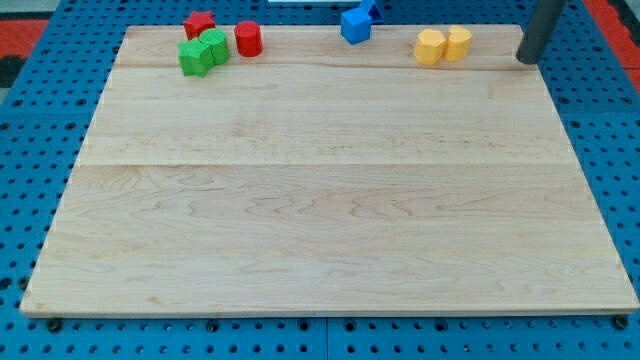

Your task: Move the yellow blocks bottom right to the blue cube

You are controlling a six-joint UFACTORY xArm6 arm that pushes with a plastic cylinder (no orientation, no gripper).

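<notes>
Two yellow blocks (443, 45) sit side by side and touching near the board's top edge, right of centre. The blue cube (355, 25) stands at the top edge to their left, with a second blue block (370, 8) just behind it, partly cut off. My tip (527, 58) is the lower end of the dark rod at the top right, a short way to the right of the yellow blocks and apart from them.
A red star-like block (199, 24), a red cylinder (248, 39) and two green blocks (202, 52) cluster at the top left. The wooden board (330, 200) lies on a blue pegboard table.
</notes>
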